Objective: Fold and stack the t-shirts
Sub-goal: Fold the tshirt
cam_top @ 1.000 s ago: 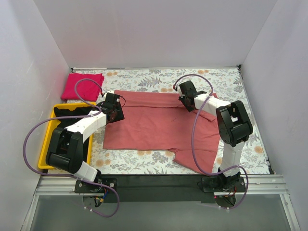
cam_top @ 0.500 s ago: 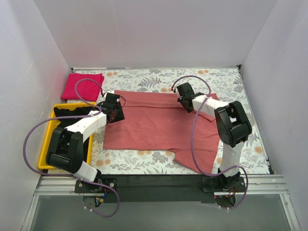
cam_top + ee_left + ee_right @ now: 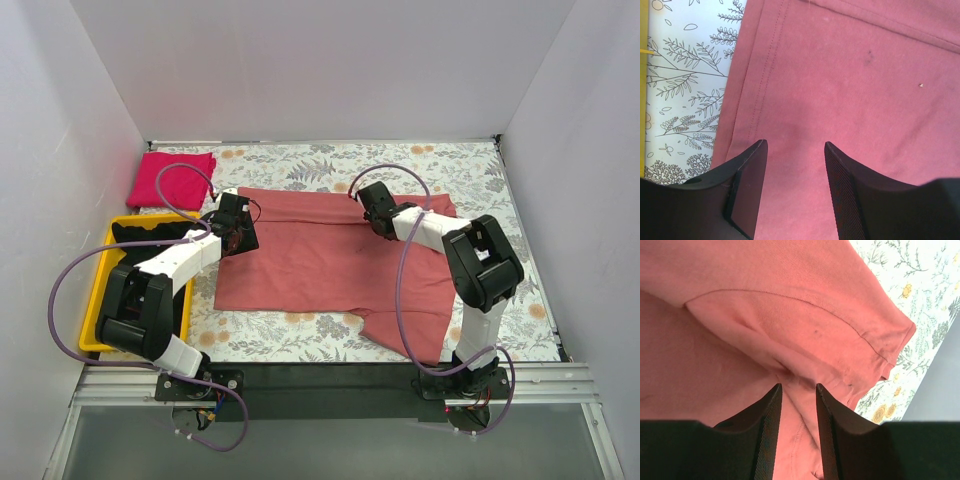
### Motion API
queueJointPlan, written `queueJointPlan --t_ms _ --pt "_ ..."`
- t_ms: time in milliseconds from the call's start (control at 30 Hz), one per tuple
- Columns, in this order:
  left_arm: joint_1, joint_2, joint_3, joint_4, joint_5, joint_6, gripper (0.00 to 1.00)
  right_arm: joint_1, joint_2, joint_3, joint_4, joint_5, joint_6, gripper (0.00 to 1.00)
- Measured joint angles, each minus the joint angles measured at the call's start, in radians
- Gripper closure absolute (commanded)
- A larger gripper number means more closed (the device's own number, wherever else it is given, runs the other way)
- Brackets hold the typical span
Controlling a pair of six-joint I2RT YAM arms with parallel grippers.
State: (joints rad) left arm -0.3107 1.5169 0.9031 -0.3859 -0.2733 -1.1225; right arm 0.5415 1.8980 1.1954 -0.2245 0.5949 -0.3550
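The salmon-red shirt [image 3: 320, 255] lay spread flat across the middle of the tabletop [image 3: 300, 160], one sleeve reaching toward the near edge. A folded pink shirt [image 3: 170, 180] sat in the far left corner, well apart from it. The left gripper [image 3: 795, 147] hung over the red shirt's left hem, jaws apart with nothing between them. The right gripper [image 3: 799, 390] pressed into bunched cloth by the far right sleeve, its jaws narrowly parted; whether they pinched the fabric could not be told. A yellow bin [image 3: 100, 290] stood along the left edge.
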Motion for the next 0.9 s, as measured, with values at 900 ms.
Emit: queueJointPlan --t_ms 900 --pt "0.0 0.0 0.0 -0.002 0.0 0.001 0.52 0.016 -0.024 -0.047 0.023 -0.031 -0.039 0.73"
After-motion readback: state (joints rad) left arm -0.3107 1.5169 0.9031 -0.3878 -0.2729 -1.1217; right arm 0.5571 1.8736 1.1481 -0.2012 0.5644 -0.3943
